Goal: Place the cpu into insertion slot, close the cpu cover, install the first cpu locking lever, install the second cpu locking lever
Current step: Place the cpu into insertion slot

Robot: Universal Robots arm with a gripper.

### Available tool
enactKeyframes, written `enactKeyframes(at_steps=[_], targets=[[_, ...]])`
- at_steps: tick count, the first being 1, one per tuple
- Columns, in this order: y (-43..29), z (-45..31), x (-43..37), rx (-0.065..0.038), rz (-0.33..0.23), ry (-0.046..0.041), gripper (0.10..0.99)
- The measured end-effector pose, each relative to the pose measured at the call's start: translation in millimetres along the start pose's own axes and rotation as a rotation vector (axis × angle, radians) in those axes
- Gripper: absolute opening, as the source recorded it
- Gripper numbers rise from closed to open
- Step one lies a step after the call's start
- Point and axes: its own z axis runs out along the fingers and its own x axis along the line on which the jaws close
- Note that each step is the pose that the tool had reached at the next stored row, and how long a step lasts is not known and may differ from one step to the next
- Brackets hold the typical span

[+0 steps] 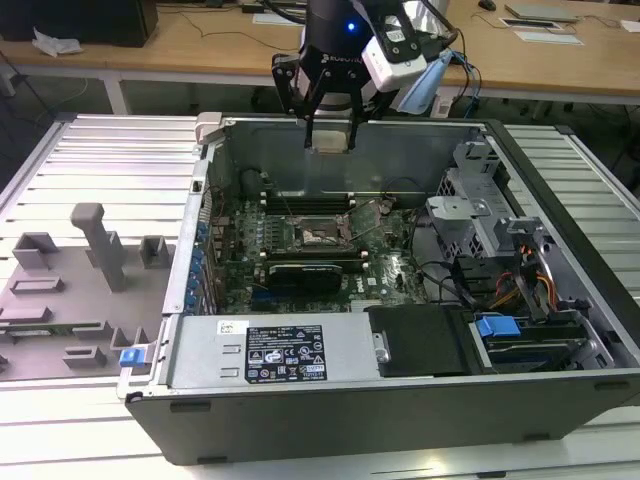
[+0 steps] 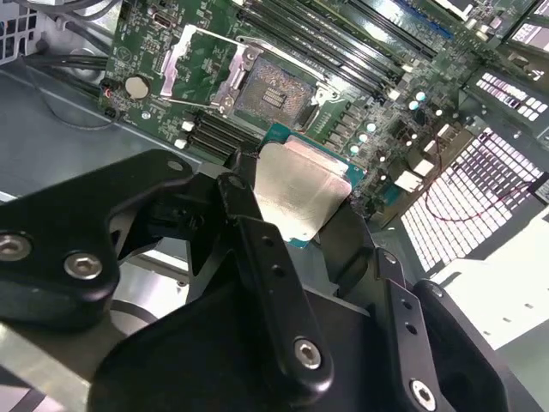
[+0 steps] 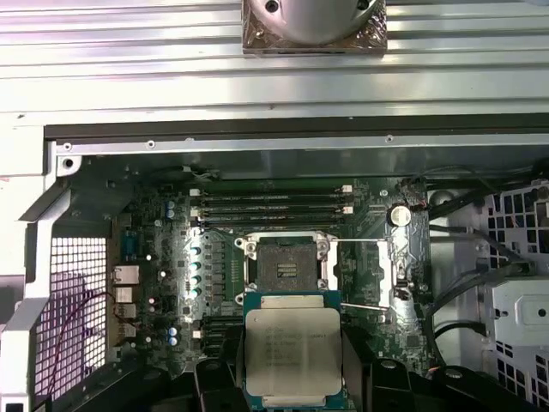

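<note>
The black two-fingered pincer [image 1: 330,132] is clenched on the cpu [image 3: 293,345], a small flat square chip with a silvery metal top and a thin green rim, gripping it by two opposite edges. In the exterior view the chip hangs in the air in front of the far wall of the open grey computer case [image 1: 420,150], which lies on the slatted aluminium bench [image 1: 100,150].

The insertion slot [image 3: 287,268], a square black socket with a grey metal rim, sits well below the chip on the green motherboard [image 1: 390,270] and nearer than it, almost in line with it from the exterior view's left to right. The cpu cover [image 3: 383,273], a thin steel frame plate, appears swung open to one side of the socket, so the socket lies bare.

To seat the chip well, it should be brought over the socket level and centred. It should then go straight down without sliding across the contacts, and be let go only when all four edges sit inside the rim. The open cover and the thin wire levers beside the socket look like the likeliest things for a finger to snag.

The chip lies flat, metal top up and underside towards the board. It is close to square, so it has hardly any long axis. In the first wrist view its edges run roughly parallel to the socket's, which suggests little turning is needed. Which corner matches the socket's key cannot be told.
</note>
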Motion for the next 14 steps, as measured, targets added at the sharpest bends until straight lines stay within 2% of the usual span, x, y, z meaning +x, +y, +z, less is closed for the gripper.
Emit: enactKeyframes(at_steps=[4,11,14], targets=[[-1.6,17.2,0.1,0.000,0.000,0.0000,0.541],[-3.1,34.8,-0.2,0.000,0.000,0.0000,0.541],[-3.4,37.2,-0.2,0.001,0.024,-0.0021,0.541]])
